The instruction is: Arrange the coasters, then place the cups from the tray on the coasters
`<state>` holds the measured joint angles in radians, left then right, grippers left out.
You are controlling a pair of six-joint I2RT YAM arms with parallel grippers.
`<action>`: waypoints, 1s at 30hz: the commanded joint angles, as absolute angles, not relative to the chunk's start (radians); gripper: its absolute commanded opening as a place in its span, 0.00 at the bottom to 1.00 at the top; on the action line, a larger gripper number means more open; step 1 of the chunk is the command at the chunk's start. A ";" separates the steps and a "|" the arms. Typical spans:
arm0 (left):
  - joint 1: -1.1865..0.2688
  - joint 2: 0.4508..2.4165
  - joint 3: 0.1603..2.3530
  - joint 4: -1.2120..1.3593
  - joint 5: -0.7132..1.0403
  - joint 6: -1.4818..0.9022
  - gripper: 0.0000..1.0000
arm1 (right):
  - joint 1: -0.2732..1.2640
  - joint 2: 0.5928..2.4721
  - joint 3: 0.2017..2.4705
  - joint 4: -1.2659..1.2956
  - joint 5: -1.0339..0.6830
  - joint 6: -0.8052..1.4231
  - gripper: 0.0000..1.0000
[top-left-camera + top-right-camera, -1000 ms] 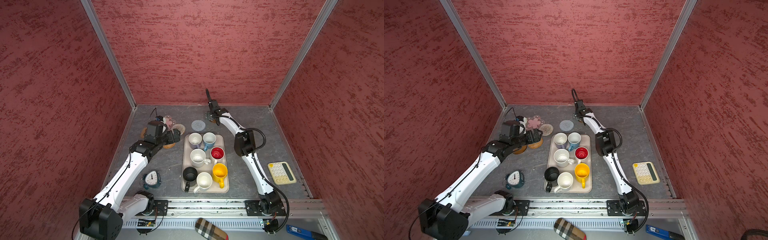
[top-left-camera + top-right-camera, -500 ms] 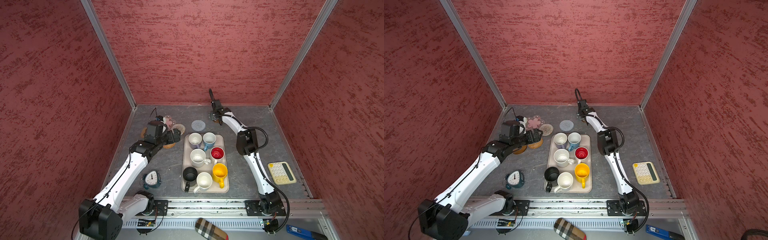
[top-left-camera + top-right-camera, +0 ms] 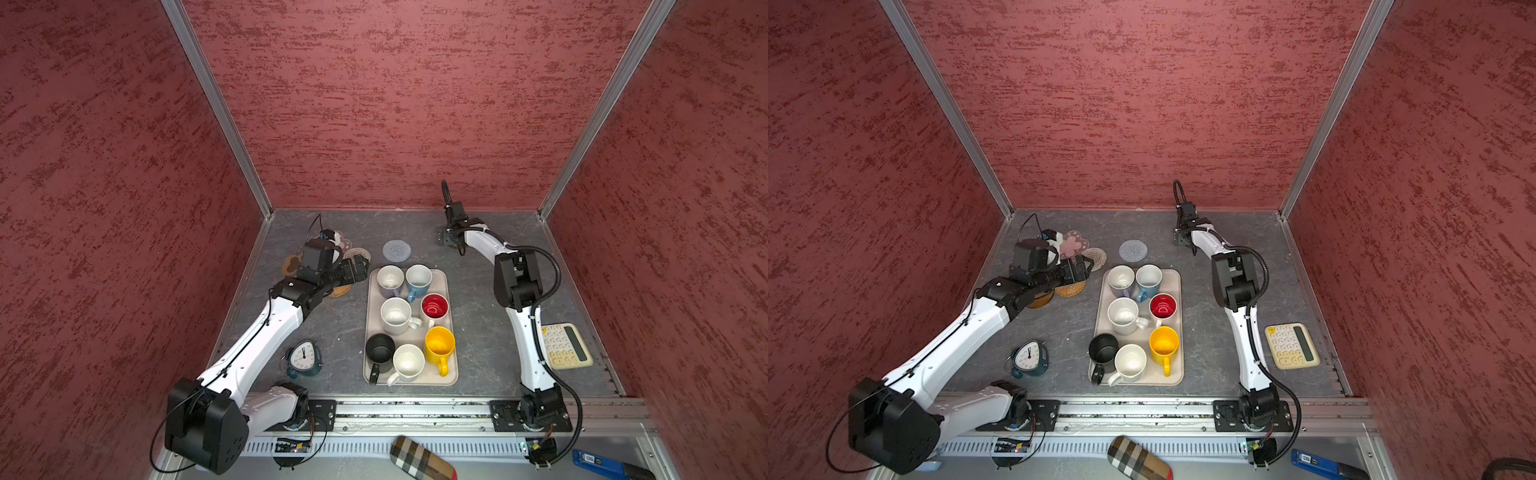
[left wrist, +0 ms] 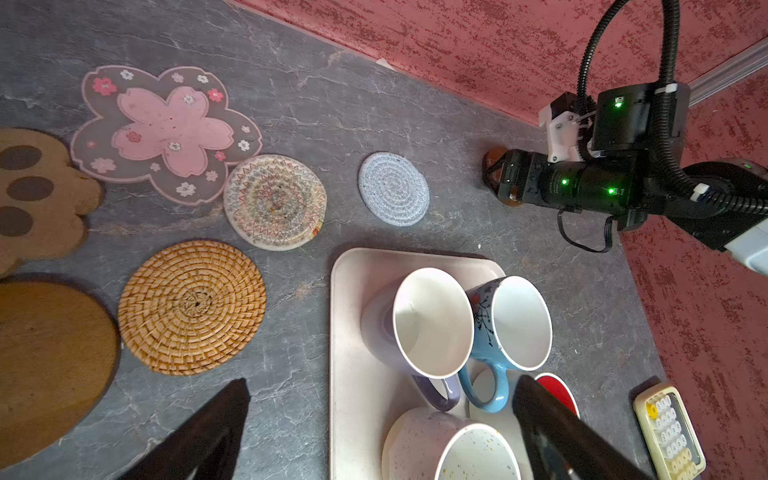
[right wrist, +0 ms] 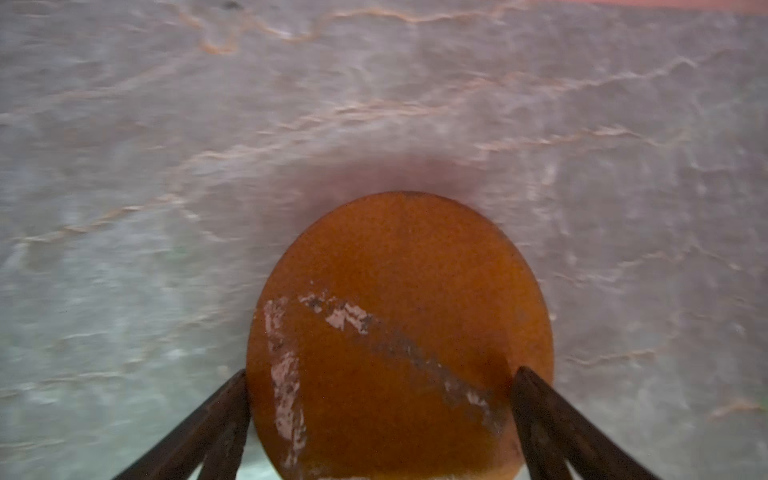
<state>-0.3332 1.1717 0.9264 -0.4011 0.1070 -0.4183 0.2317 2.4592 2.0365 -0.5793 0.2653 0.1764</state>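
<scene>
Grey marbled tabletop point(image 3: 478, 332) and red textured walls fill both top views. Your beige rectangular tray point(image 3: 373, 316) lies at the centre with all seven mugs on it, the yellow mug point(image 3: 439, 347) and black mug point(image 3: 380, 348) at its near end. Your left gripper point(image 3: 360, 266) hovers off the tray's far left corner, above the clustered coasters. Your right gripper point(image 3: 1179, 240) sits low beyond the tray's far right corner. A teal alarm clock point(image 3: 1030, 356) stands left of the tray and a cream calculator point(image 3: 1292, 345) right of it; its key markings are too small to read.

From the left wrist, your claw's jaws are spread wide with nothing between them. Off the tray's far corner lie:
- the pink flower-shaped mat point(image 4: 166, 133)
- the tan paw-shaped mat point(image 4: 37, 199)
- the whitish woven round point(image 4: 275, 202)
- the woven rattan round point(image 4: 192, 307)
- a brown wooden disc point(image 4: 50, 365)
- the grey-lavender round point(image 4: 394, 189)

On the tray, the light blue mug point(image 4: 484, 328) carries a dark branch print.

From the right wrist, the fingers clamp a second brown disc point(image 5: 399, 291) across its width. It looks sharp against the blurred tabletop, with pale scuffs across its face.
</scene>
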 commanded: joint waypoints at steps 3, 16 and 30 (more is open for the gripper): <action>-0.348 1.201 0.916 -0.328 0.129 -0.430 1.00 | 0.200 2.462 2.018 -0.671 0.247 0.174 0.95; -0.341 1.282 0.931 -0.246 0.174 -0.432 1.00 | 0.191 2.456 2.114 -0.703 0.191 0.167 0.99; -0.339 1.321 0.901 -0.188 0.154 -0.441 1.00 | 0.192 2.599 2.284 -0.824 0.274 0.163 0.99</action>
